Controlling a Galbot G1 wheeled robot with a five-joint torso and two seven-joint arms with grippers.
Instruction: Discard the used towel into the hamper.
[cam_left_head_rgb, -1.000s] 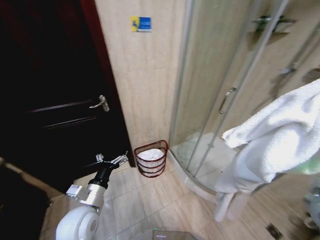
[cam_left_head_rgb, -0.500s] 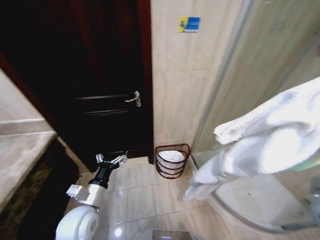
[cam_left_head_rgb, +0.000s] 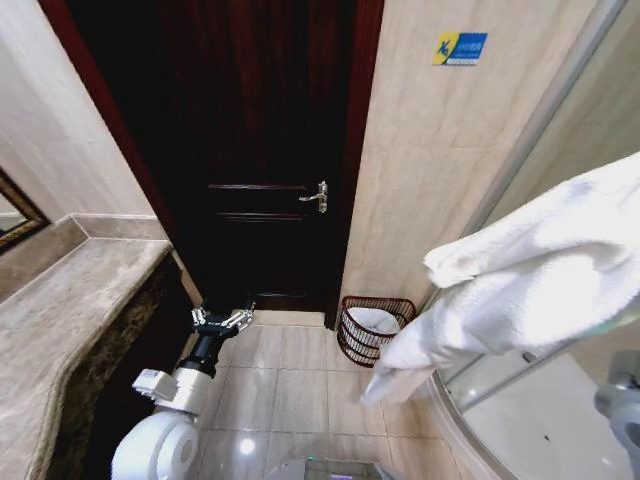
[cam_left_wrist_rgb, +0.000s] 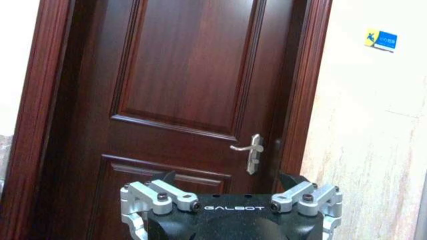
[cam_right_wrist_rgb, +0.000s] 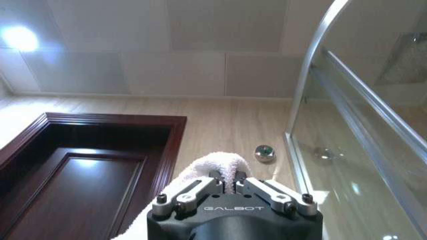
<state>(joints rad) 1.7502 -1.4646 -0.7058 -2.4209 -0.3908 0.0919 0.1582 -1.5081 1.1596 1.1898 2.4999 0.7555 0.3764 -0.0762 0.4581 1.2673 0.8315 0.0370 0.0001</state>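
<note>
Left of the hamper (cam_left_head_rgb: 374, 329), the left gripper (cam_left_head_rgb: 222, 320) is held well above the tiled floor (cam_left_head_rgb: 285, 385), its fingers spread wide with nothing between them, before the dark wooden door (cam_left_head_rgb: 262, 150). The hamper itself (something white lies inside it) is set on the floor just beside the door frame, against the beige wall (cam_left_head_rgb: 420, 170). Right of the hamper and well above it, a white towel (cam_left_head_rgb: 520, 280) is draped, pinched in the clenched right gripper (cam_right_wrist_rgb: 234, 186), near the glass shower screen (cam_left_head_rgb: 600, 120).

dark wooden door (cam_left_head_rgb: 260, 150), stone counter (cam_left_head_rgb: 70, 320)
</note>
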